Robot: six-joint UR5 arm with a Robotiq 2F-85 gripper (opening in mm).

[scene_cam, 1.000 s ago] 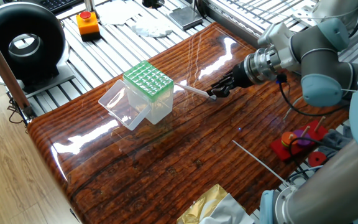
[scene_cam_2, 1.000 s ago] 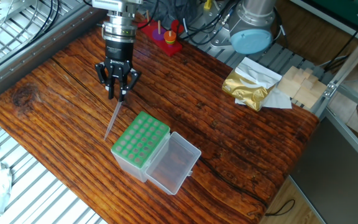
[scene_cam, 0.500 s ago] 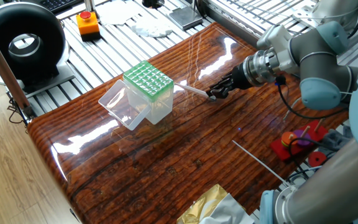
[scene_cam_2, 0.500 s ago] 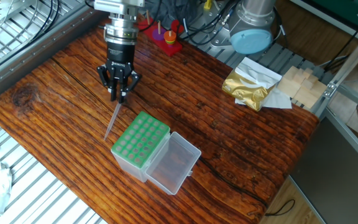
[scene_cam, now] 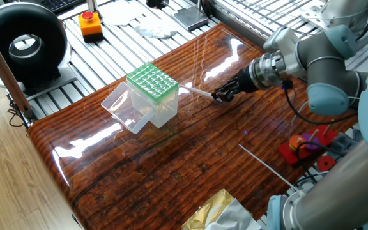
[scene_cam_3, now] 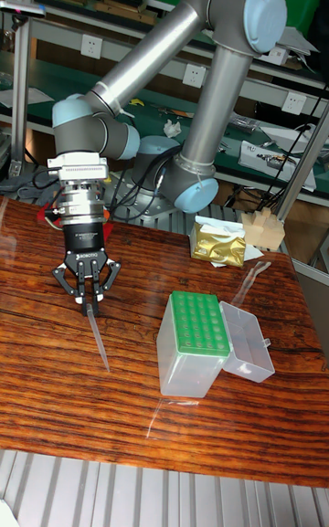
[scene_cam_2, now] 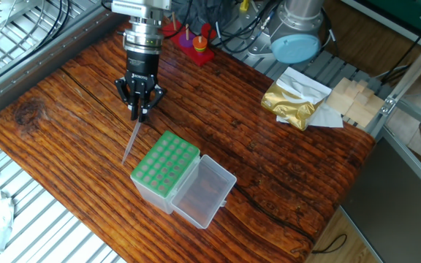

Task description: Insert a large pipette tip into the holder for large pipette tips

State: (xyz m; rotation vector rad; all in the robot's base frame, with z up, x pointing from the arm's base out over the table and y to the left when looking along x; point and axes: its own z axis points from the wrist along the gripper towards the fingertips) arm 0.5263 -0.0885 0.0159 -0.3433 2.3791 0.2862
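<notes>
The large pipette tip [scene_cam: 197,92] [scene_cam_2: 131,142] [scene_cam_3: 99,341] is a slim translucent tube lying slantwise on the wooden table, its point toward the holder's side. My gripper [scene_cam: 218,96] [scene_cam_2: 139,115] [scene_cam_3: 90,303] reaches down over its wide end and is shut on it. The holder for large pipette tips [scene_cam: 153,86] [scene_cam_2: 165,166] [scene_cam_3: 195,326] is a clear box with a green grid top. It stands a short way from the tip with its clear lid [scene_cam: 123,108] [scene_cam_2: 203,191] swung open.
A gold foil packet [scene_cam_2: 291,102] [scene_cam_3: 217,242] and wooden blocks [scene_cam_2: 353,98] lie at one table end. A red ring toy [scene_cam: 305,145] [scene_cam_2: 196,45] sits by the arm's base. A thin strip sticks out from the arm. An orange stop button [scene_cam: 90,24] is off the table.
The fingers have drawn together onto the tip's wide end. The tip and the holder have stayed where they were.
</notes>
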